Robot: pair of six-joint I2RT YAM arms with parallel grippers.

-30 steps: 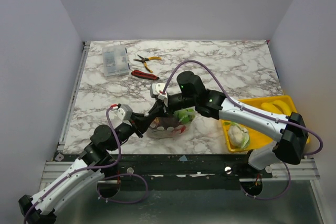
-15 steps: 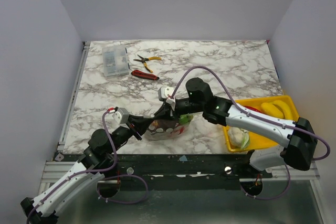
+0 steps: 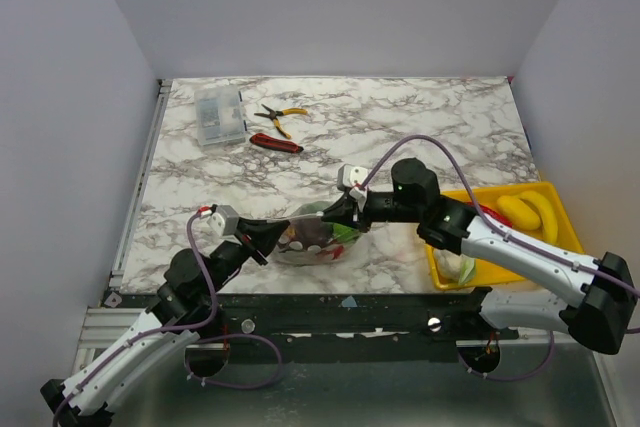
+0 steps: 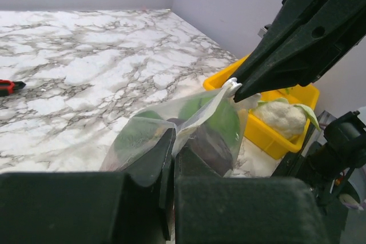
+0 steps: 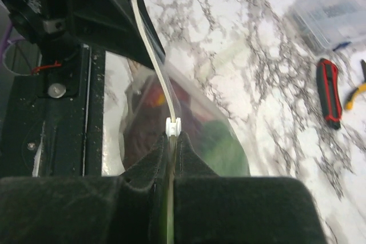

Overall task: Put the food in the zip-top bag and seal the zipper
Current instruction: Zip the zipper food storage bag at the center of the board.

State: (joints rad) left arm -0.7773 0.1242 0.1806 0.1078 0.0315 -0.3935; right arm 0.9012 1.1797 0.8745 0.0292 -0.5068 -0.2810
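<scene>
**Zip-top bag [image 3: 318, 245] held at both ends, near edge**

Marble table [image 3: 430, 132], plain pale walls around. Green and maroon food [image 4: 220, 121] sits inside the bag. Left gripper [image 3: 262, 238] clamps its left end; right gripper [image 3: 347, 215] pinches the zipper [image 5: 150, 55]. Leafy piece [image 4: 280, 117] lies in the yellow bin [image 4: 266, 138].

I take the zip-top bag [image 3: 318, 245] as my mark. It lies on the table [image 3: 430, 127] near the front edge, with food pieces [image 3: 322, 235] inside it. My left gripper [image 3: 266, 237] clamps the bag's left end, and my right gripper [image 3: 341, 218] pinches the zipper [image 5: 160, 77] at the bag's right end. Right of the bag stands the tray [image 3: 548, 192], holding the leafy piece [image 3: 454, 265] and bananas [image 3: 524, 211]. Well behind the bag, leftward, lie the compartment box [image 3: 220, 114], the pliers [image 3: 279, 114] and, nearest, a cutter [image 3: 275, 142].
</scene>
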